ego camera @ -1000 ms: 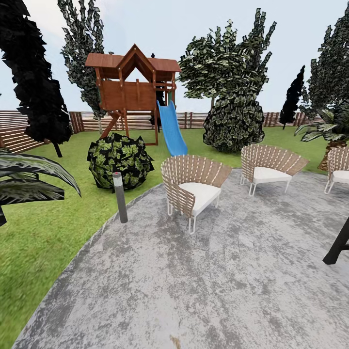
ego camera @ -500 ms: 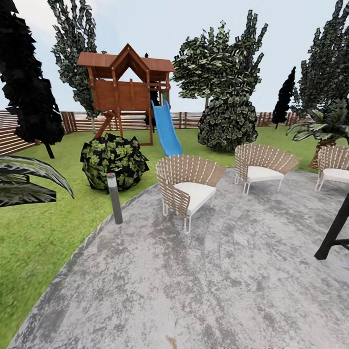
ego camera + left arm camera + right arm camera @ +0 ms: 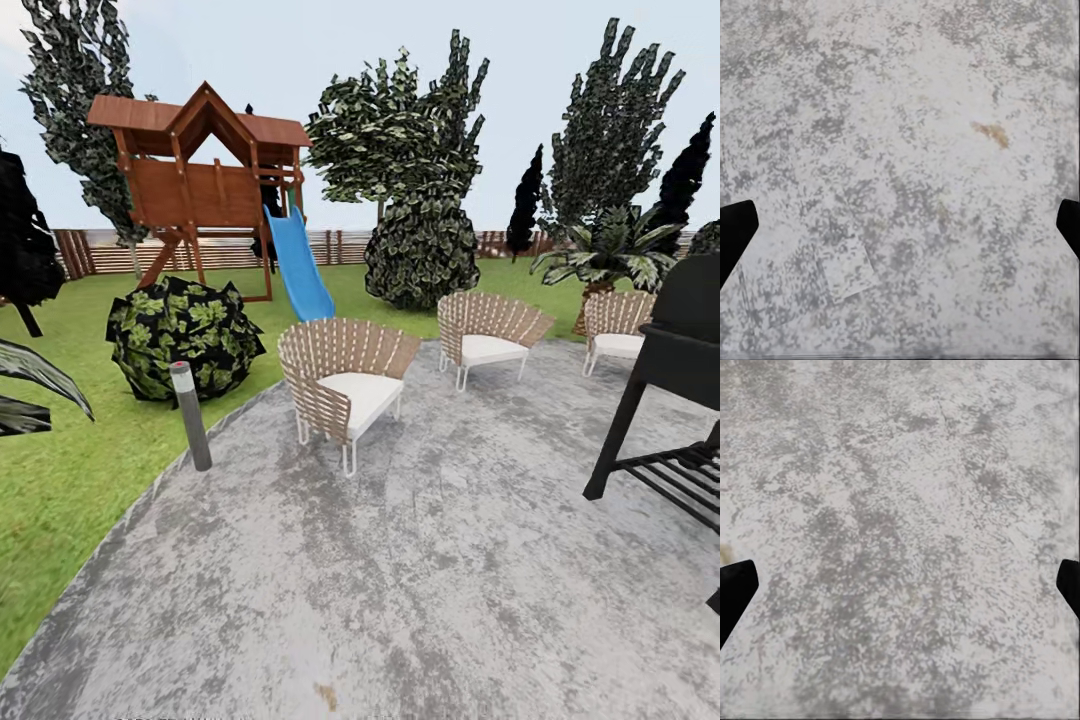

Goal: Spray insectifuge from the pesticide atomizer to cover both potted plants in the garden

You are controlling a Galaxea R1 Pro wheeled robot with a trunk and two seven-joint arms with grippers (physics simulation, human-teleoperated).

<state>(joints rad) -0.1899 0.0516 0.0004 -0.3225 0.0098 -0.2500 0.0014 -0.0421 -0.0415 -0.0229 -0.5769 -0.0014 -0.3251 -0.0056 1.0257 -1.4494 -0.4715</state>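
While both arms hung low over the ground, the left gripper (image 3: 900, 225) showed just two dark fingertips (image 3: 735, 232) at opposite edges of its wrist view, spread wide with nothing between them but the mottled grey round patio (image 3: 900, 112). The right gripper (image 3: 900, 589) looked the same: dark tips set far apart, holding nothing, pointing down at bare grey paving with no object near.

Farther out, the head view looked across the patio to three slatted tan wicker chairs with white cushions (image 3: 340, 385), a short grey bollard light (image 3: 190, 415) at the paving's edge, and a black metal barbecue stand (image 3: 665, 400) at the right. Beyond lay the green lawn (image 3: 70, 470), a round dark-leaved bush (image 3: 180, 335), a brown wooden playhouse with a blue slide (image 3: 200, 180), tall trees and a slatted brown fence (image 3: 110, 255).

Neither the spray bottle nor the two small potted plants could be made out anywhere here, so their place could not be told. The step in hand seemed to be searching the garden on the way to the atomizer. The next move likely called for turning or driving on until the bottle appeared, then bringing one open gripper down around it.
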